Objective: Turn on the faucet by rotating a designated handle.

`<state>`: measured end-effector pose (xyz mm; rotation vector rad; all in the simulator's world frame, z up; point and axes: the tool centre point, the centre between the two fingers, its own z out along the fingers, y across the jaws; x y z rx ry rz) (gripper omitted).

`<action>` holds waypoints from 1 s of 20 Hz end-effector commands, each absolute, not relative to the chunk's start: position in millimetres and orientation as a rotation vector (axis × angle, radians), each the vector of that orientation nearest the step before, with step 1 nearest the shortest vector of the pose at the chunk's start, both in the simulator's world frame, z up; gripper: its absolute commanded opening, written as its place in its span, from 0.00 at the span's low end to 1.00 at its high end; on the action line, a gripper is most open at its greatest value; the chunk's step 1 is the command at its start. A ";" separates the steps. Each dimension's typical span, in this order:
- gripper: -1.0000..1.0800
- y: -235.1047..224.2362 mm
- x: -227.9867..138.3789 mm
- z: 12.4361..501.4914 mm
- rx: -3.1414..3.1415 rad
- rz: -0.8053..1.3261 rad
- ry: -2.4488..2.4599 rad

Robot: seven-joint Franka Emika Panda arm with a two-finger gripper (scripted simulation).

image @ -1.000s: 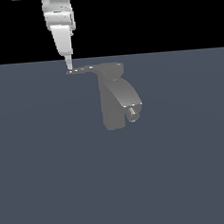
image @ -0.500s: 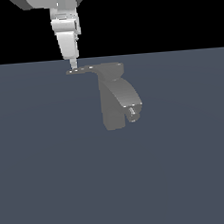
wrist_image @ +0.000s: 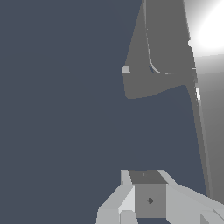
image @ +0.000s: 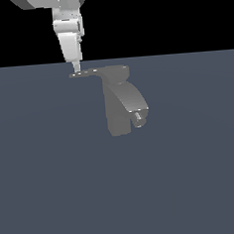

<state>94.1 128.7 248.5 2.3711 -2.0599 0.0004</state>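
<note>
The grey faucet [image: 119, 109] stands upright on the floor, its thick spout [image: 131, 99] curving down to a small nozzle [image: 138, 118]. The thin flat handle [image: 85, 72] juts from the top cap toward the exterior view's left. My gripper [image: 77, 70] hangs straight down from above, its fingers together, their tip close beside the handle near its pointed end. In the wrist view the faucet [wrist_image: 162, 43] is seen from above, the handle [wrist_image: 200, 127] shows as a thin edge, and my gripper [wrist_image: 148, 194] sits beside it.
A flat grey-blue floor [image: 54, 183] spreads all around the faucet. A black background lies behind it. No other objects show.
My gripper has shifted a little toward the exterior view's right along the handle's tip. The handle's tip has not moved.
</note>
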 end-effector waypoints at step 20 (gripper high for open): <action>0.00 124.1 37.8 248.6 2.371 0.001 -2.060</action>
